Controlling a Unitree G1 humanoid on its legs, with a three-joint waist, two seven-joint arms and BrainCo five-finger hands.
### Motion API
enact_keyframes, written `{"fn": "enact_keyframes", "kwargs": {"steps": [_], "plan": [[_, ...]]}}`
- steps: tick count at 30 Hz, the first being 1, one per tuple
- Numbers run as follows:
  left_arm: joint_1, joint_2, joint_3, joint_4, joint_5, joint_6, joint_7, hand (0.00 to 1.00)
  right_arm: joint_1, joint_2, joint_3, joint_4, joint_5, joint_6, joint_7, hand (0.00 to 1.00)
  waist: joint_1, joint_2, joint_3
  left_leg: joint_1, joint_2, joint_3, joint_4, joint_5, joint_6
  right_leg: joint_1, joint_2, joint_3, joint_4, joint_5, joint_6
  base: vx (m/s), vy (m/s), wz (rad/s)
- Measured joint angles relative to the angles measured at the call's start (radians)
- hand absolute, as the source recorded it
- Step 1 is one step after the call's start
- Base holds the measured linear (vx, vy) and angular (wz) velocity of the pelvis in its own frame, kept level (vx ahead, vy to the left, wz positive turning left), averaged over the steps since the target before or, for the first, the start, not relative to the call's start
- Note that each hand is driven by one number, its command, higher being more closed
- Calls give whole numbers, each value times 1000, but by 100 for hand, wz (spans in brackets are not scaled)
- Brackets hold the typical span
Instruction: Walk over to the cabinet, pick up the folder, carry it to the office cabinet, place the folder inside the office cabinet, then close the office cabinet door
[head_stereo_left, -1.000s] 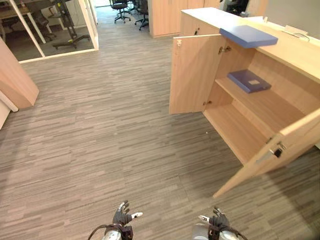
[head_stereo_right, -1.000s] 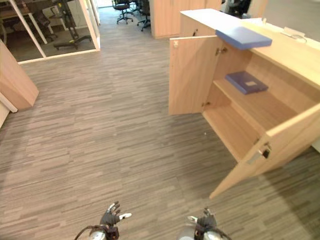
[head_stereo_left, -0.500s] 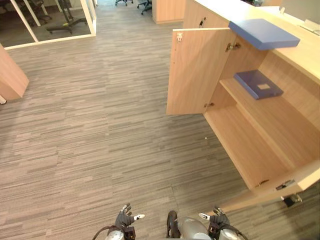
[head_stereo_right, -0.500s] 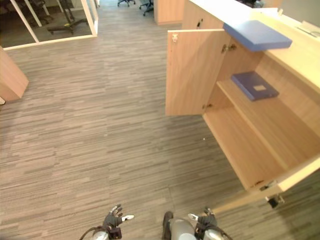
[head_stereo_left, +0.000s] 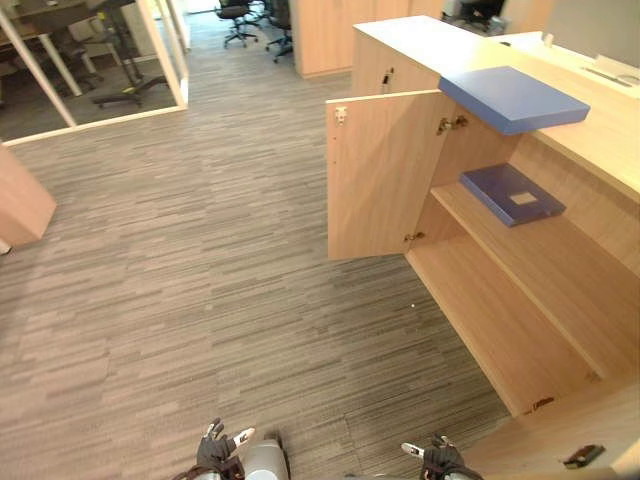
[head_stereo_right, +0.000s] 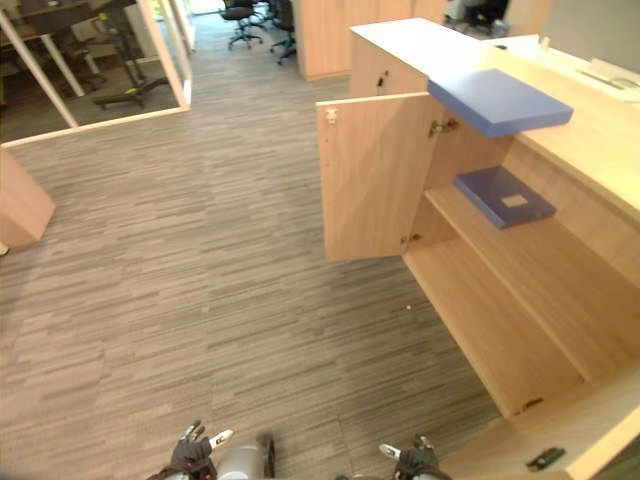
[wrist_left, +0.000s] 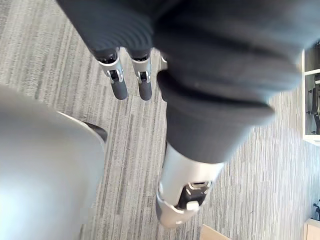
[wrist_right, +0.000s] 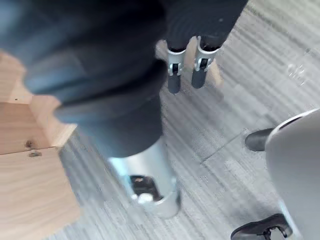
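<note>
Here, the open office cabinet (head_stereo_left: 385, 170) holds a blue folder (head_stereo_left: 512, 194) on its shelf (head_stereo_left: 560, 265).

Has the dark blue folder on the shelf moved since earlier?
No. The dark blue folder sits at the same end of the shelf, beside the open door; the view shifted.

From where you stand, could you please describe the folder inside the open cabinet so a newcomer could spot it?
Find the light wooden cabinet on the right, its doors standing open. On its upper shelf, towards the far end, lies the dark blue folder. A small pale label on its cover sets it apart from the lighter blue slab resting on the cabinet's top above.
</note>
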Motion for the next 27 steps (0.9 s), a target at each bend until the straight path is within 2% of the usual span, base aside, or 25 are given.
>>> {"fn": "enact_keyframes", "kwargs": {"steps": [2, 3, 4, 5, 6, 8, 9, 10, 11, 12, 13, 14, 15, 16, 17, 19, 21, 22, 24, 25, 26, 27], "plan": [[2, -1, 12, 1, -1, -6, 1, 0, 9, 1, 0, -1, 10, -2, -1, 0, 4, 6, -5, -19, 16, 2, -14, 6, -3, 47, -1, 54, 29, -69, 34, 523, 314, -69], [3, 1, 15, 2, -2, -6, 1, 0, 12, 3, 0, 0, 12, -4, -1, 0, 6, 2, -8, -18, 14, -2, 1, 56, 12, 52, -9, 73, 47, -90, 38, 698, 411, -88], [2, 5, 15, 2, 2, -6, 0, 0, 19, 17, -1, 1, 13, -4, -1, 0, 13, -12, -28, -16, -10, 6, 32, 146, 16, 44, -49, 117, 84, -128, 58, 537, 326, -91], [1, 12, 15, 7, 5, -6, -1, 0, 21, 27, -5, 3, 13, -5, -1, 0, 13, -32, -39, -18, -41, 8, 60, 170, 24, 35, -86, 146, 110, -145, 62, 625, 382, -121], [-3, 17, 15, 11, 13, -6, -2, 0, 16, 39, -7, 2, 11, -6, 4, 0, 13, -49, -47, -20, -73, 14, 111, 160, 47, 17, -126, 183, 156, -148, 65, 493, 321, -96], [-5, 18, 13, 29, 17, -7, -3, 0, 9, 37, -8, 3, 7, -7, 9, 0, 11, -48, -52, 5, -98, 84, 178, 105, 118, -17, -170, 225, 273, -148, 65, 392, 296, -86], [-5, 18, 11, 39, 17, -8, -3, 0, 13, 37, -12, 3, 6, -7, 12, 0, 12, -47, -55, 45, -116, 123, 193, 65, 143, -54, -191, 249, 385, -141, 67, 387, 327, -74], [-6, 18, 10, 43, 17, -8, -3, 0, 12, 35, -20, 3, 5, -7, 15, 0, 10, -47, -57, 68, -125, 136, 194, 46, 150, -74, -202, 252, 452, -128, 70, 424, 385, -62], [-5, 17, 5, 47, 17, -7, -4, 0, 9, 37, -38, 3, 3, -7, 19, 0, 4, -48, -57, 119, -140, 159, 192, 14, 160, -119, -221, 238, 592, -77, 61, 305, 295, -47], [-5, 22, -2, 54, 17, -7, -5, 0, 9, 37, -46, 3, 2, -7, 20, 0, 3, -47, -57, 175, -152, 176, 175, -13, 169, -161, -255, 183, 721, 5, 45, 296, 275, -40], [-3, 23, -10, 54, 16, -7, -5, 0, 12, 36, -48, 2, 1, -7, 20, 0, 2, -48, -57, 205, -160, 182, 155, -21, 173, -176, -281, 140, 768, 54, 32, 272, 210, -33], [1, 22, -29, 57, 17, -7, -6, 0, 23, 29, -51, 1, 1, -8, 20, 0, -6, -42, -59, 267, -174, 191, 105, -30, 182, -199, -335, 51, 847, 135, 0, 252, 159, -32], [-2, 28, -35, 69, 23, -4, -15, 0, 21, 29, -61, -7, 0, -10, 21, 0, -13, -41, -56, 317, -178, 198, 69, -38, 187, -226, -377, -20, 933, 119, -2, 242, 138, -29], [-4, 31, -38, 79, 28, -2, -16, 0, 20, 30, -68, -11, 0, -11, 23, 0, -16, -39, -55, 342, -178, 198, 52, -38, 188, -241, -387, -55, 965, 83, 11, 250, 115, -18], [-4, 38, -53, 86, 46, 2, -19, 0, 21, 32, -72, -23, 1, -13, 25, 0, -28, -35, -52, 388, -171, 200, 23, -37, 187, -255, -394, -133, 983, 17, 28, 205, 75, -6], [-3, 40, -64, 89, 57, 5, -25, 0, 27, 32, -73, -41, 0, -20, 25, 0, -36, -25, -45, 431, -149, 220, -4, -36, 187, -273, -394, -249, 915, -61, 63, 224, 43, -13], [-3, 40, -66, 90, 57, 6, -26, 0, 24, 31, -71, -49, -2, -23, 26, 0, -40, -20, -41, 449, -126, 231, -26, -41, 175, -297, -380, -341, 760, -74, 68, 247, -73, -21], [-3, 41, -65, 89, 56, 6, -26, 0, 19, 30, -70, -46, -2, -25, 26, 0, -39, -20, -38, 455, -103, 250, -41, -52, 149, -326, -340, -373, 573, -70, 73, 247, -162, -26], [-3, 42, -65, 89, 55, 5, -26, 0, 17, 30, -70, -46, -2, -25, 26, 0, -39, -21, -33, 467, -91, 270, -42, -61, 130, -334, -303, -374, 428, -46, 72, 181, -160, -37], [-8, 42, -65, 91, 56, 4, -26, 0, 17, 30, -68, -46, 1, -26, 26, 0, -42, -22, -21, 489, -87, 284, -43, -74, 107, -326, -274, -368, 329, 75, 40, 246, -221, -57], [-14, 19, -65, 114, 57, 8, -26, 0, 10, 9, -70, -46, 3, -28, 26, 0, -48, 13, -12, 504, -54, 299, -51, -75, 94, -311, -223, -403, 301, 89, 32, 291, -267, -66], [-15, 10, -62, 118, 57, 7, -26, 0, 5, 3, -68, -46, 3, -28, 26, 0, -47, 26, -11, 506, -38, 313, -53, -75, 93, -315, -216, -435, 297, 88, 31, 198, -177, -75]]}}
